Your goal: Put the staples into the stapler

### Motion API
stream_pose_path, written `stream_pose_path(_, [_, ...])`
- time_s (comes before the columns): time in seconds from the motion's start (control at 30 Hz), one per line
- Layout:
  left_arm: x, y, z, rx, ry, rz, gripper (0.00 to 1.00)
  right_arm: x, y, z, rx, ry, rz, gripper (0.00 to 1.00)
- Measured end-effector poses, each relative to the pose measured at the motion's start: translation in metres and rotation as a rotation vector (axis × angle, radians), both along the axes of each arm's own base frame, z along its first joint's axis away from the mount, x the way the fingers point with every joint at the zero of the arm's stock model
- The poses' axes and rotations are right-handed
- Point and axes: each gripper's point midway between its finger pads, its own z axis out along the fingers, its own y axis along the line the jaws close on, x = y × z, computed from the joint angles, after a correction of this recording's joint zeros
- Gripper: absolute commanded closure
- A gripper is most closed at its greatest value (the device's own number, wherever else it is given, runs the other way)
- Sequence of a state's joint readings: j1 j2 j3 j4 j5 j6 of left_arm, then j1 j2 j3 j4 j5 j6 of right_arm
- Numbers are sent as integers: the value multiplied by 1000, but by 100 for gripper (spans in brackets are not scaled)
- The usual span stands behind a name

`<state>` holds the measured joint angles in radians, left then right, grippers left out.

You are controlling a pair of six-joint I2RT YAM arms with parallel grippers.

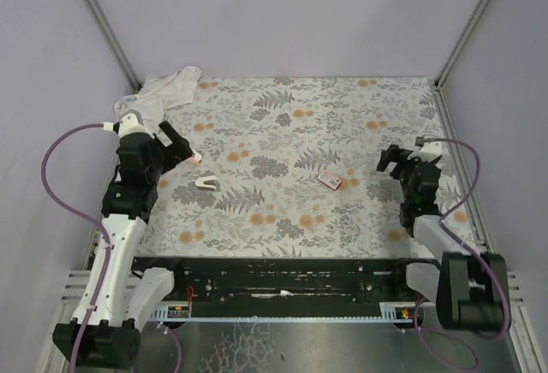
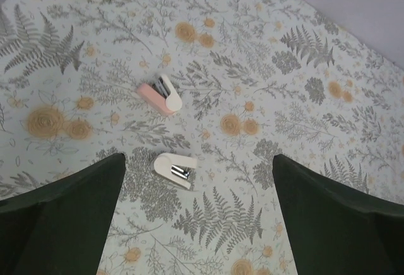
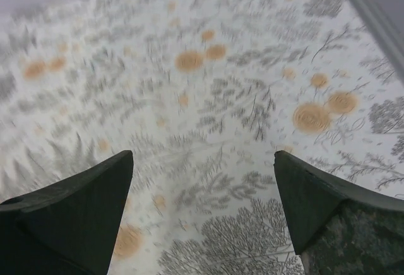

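Lavender-grey walls [image 1: 282, 14] box in a table covered with a fern-and-orange-flower cloth [image 1: 282, 133]. Going left to right: a crumpled white rag [image 1: 171, 88] sits in the far left corner. Just in front of it is the left gripper [image 1: 187, 149], fingers spread wide with nothing in them, hanging above the cloth.

Right by its tips is a small pink stapler piece [image 2: 160, 94] with a white rounded end and a bit of metal showing. A little nearer to the arm bases is a cream stapler piece [image 2: 175, 169], also with a metal part. From the top camera it looks splayed open in a V. The 2 are close together but not touching. Honestly can't tell if they're 2 mini staplers or 2 halves of 1.

Past the middle, toward the right, the staple box [image 1: 330, 180] lies flat on the cloth, red-pink and turned at an angle, well apart from the stapler bits.

Further right is the right gripper [image 1: 388, 162], also fully released and empty. Its wrist cam is blurry, with only patterned cloth between the 2 dark fingers [image 3: 69, 218].
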<state>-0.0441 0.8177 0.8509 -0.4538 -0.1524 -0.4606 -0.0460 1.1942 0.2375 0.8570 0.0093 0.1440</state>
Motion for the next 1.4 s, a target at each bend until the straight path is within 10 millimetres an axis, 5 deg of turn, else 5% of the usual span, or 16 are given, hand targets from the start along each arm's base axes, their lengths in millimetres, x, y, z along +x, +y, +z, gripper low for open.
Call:
stream_pose_path(0.2, [8,2,17,39,13,-11,0,7,-10,66,162,12,-138,1])
stream_pose_path(0.37, [14,0,3,75,12,-53,0,-9,24,32,237,200,17,1])
stream_pose_path(0.5, [17,-6,-16,97,20,-107,0,-43,46,-3,303,404,98,0])
stream_pose_path(0.7, [12,1,-23,157,27,-105,0,-77,50,-2,361,476,72,7])
stream_pose_path(1.0, [17,2,-43,163,96,-108,0,-96,56,-29,442,520,37,37])
stream_pose_path(1.23, [16,-1,-38,151,81,-115,0,-98,88,-49,478,634,184,42])
stream_pose_path(1.4, [13,-1,-29,151,49,-113,0,-86,112,-45,462,665,279,47])
